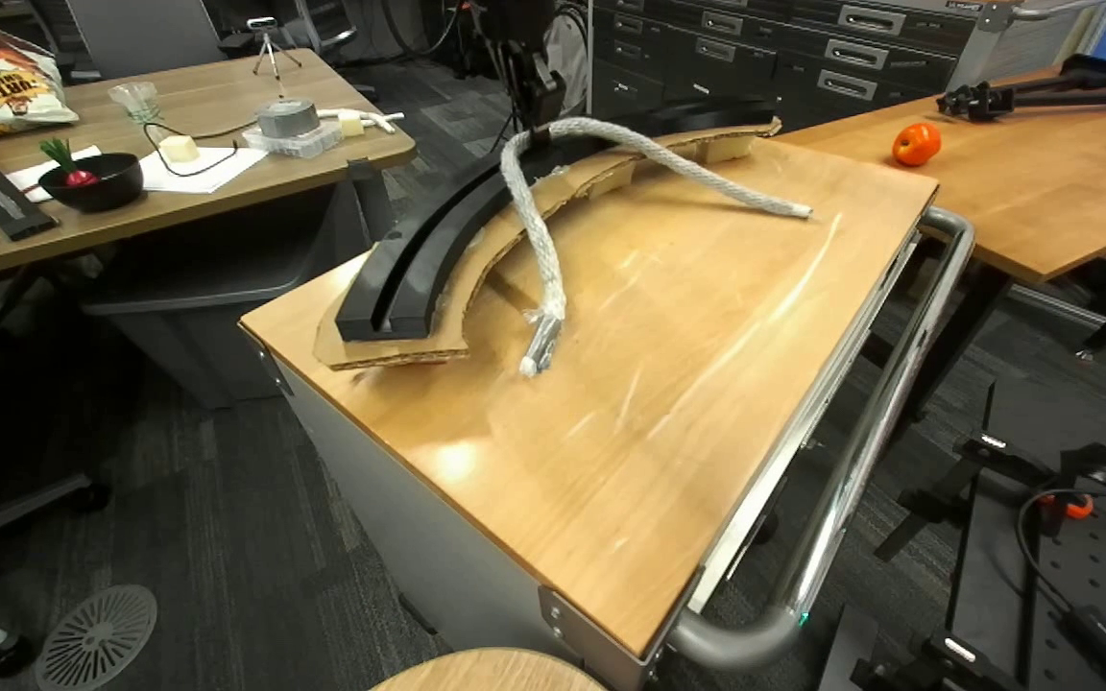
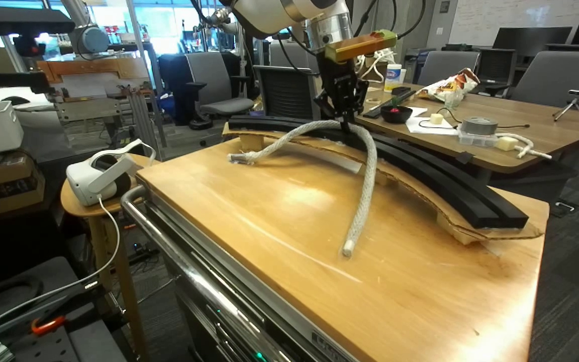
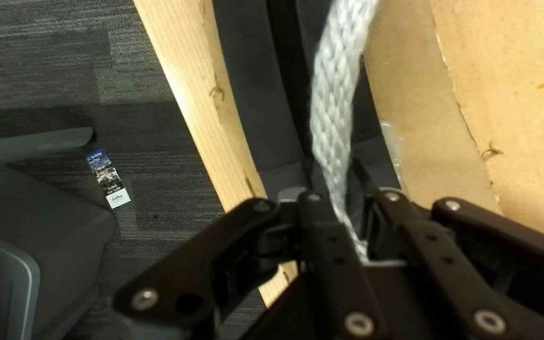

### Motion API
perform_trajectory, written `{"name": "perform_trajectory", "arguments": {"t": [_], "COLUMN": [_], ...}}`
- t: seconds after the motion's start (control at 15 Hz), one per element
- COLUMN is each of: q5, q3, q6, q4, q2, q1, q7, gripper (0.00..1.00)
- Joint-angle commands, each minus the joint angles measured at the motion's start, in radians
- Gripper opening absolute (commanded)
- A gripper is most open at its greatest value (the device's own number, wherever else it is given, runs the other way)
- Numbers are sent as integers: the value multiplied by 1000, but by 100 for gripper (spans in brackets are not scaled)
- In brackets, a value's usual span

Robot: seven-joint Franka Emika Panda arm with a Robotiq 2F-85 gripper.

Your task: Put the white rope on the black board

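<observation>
White headset [image 2: 82, 182]: in an exterior view, left of the frame, on a round stool [image 2: 82, 209].
Chrome rail [image 2: 191, 271]: lower left, slanting along the wooden tabletop [image 2: 279, 213].
White rope [image 2: 371, 155]: centre, arching over the black board [image 2: 410, 163], both ends down at the tabletop; whether the arch rests on the board, I cannot tell.
Gripper [image 2: 345, 123]: upper centre, pointing down at the top of the arch; in the wrist view the rope runs between its fingers [image 3: 321, 226]; clamped or loosened, I cannot tell.
Black board: upper centre to right, a grooved curve on cardboard [image 3: 416, 104].
Grey roll [image 2: 479, 124]: upper right, on a clear box [image 2: 476, 140].
</observation>
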Motion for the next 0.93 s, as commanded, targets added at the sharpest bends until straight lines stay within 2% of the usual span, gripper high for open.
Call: {"name": "perform_trajectory", "arguments": {"t": [0.0,0.4,0.53,0.67,0.87], "q5": [20,16,33,54,106], "q3": [2,-5,-7,-20,-36], "q6": [-38,-18,-34,-28,-41], "q4": [66,4,-31,-86,-256], "q2": [29,-47,-96,-165,-308], "q1": [-4,-21,-34,-44,-73], "q7": [-29,-22,-3,84,191], "gripper": [51,98,100,100,100]}}
